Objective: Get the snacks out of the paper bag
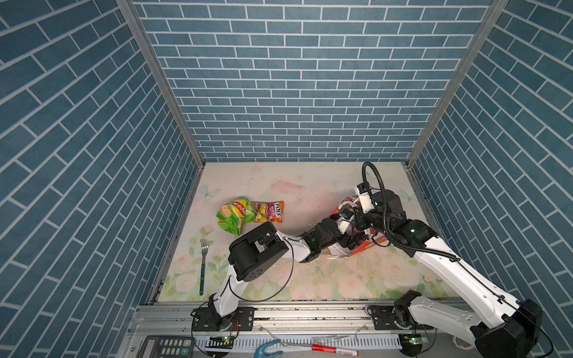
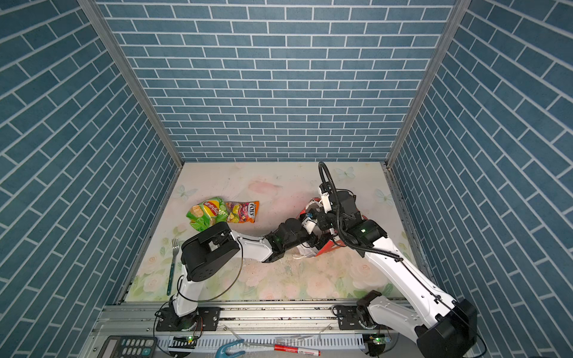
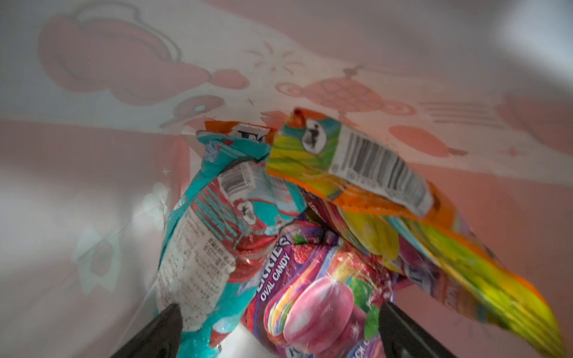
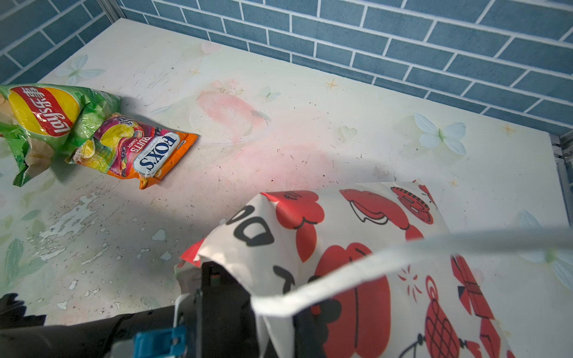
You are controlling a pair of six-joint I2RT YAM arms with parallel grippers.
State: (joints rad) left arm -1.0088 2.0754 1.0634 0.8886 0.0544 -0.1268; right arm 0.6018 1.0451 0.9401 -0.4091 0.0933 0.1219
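Note:
Seen from the left wrist, my left gripper (image 3: 279, 313) is open inside the paper bag (image 3: 310, 46). A purple FOX'S candy bag (image 3: 313, 294) lies between its black fingertips (image 3: 169, 328). Beside it are a teal-white packet (image 3: 214, 217) and a yellow-green and orange packet (image 3: 372, 173). My right gripper (image 4: 276, 325) is shut on the paper bag's (image 4: 356, 232) white rim by its string handle (image 4: 403, 251). In both top views both arms cover most of the paper bag (image 1: 369, 245) (image 2: 327, 248). A green Lay's bag (image 1: 235, 215) (image 2: 207, 214) and an orange FOX'S bag (image 1: 269, 212) (image 2: 243, 212) lie on the table.
A fork (image 1: 203, 263) (image 2: 173, 263) lies near the table's left edge. On the front rail are a calculator (image 1: 167, 345), a blue tool (image 1: 268, 348) and a red marker (image 1: 335, 349). Blue brick walls enclose three sides.

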